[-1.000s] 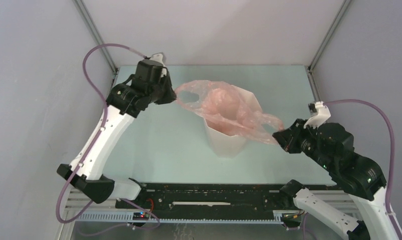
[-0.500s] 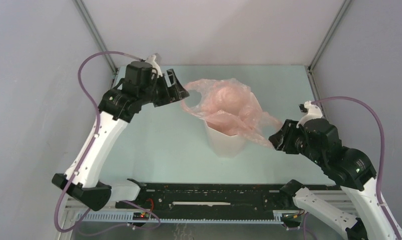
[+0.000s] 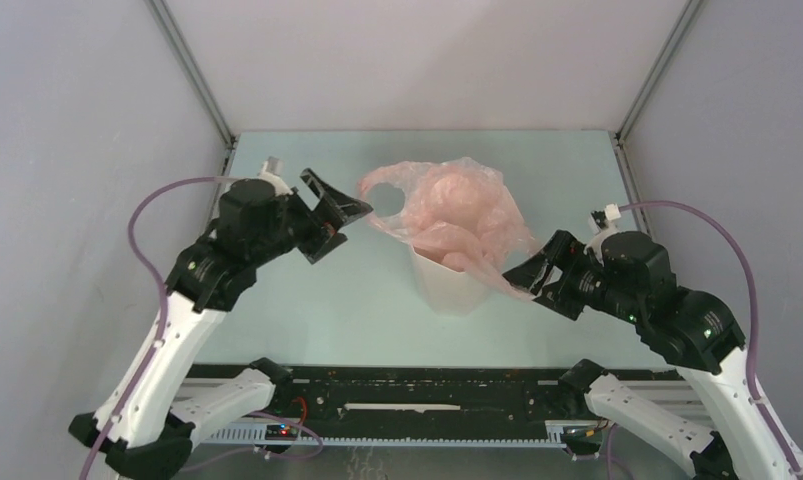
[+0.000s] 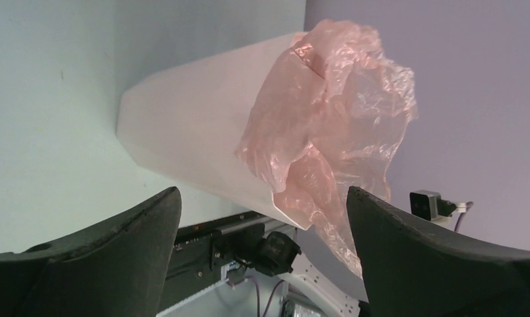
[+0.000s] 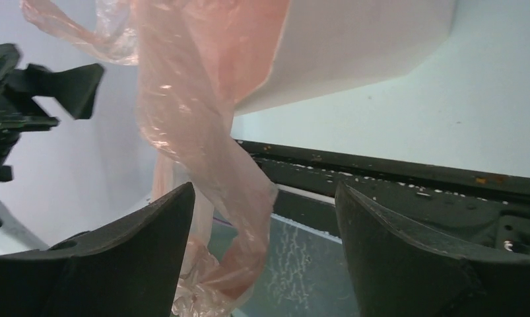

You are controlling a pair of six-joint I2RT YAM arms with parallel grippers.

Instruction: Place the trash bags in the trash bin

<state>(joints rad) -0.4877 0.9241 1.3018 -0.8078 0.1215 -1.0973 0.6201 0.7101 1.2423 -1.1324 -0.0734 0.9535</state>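
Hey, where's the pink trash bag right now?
In the top view the pink bag is bunched over the mouth of the white bin mid-table, right of the left gripper; one tail hangs between the open jaws of the right gripper.

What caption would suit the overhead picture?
Open left gripper and open right gripper flank a crinkly pale-pink plastic bag draped over a faceted white plastic bin.

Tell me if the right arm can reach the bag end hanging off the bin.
Probably yes: the right end effector is open, the trash bag strand hangs between its fingers, nothing blocks it.
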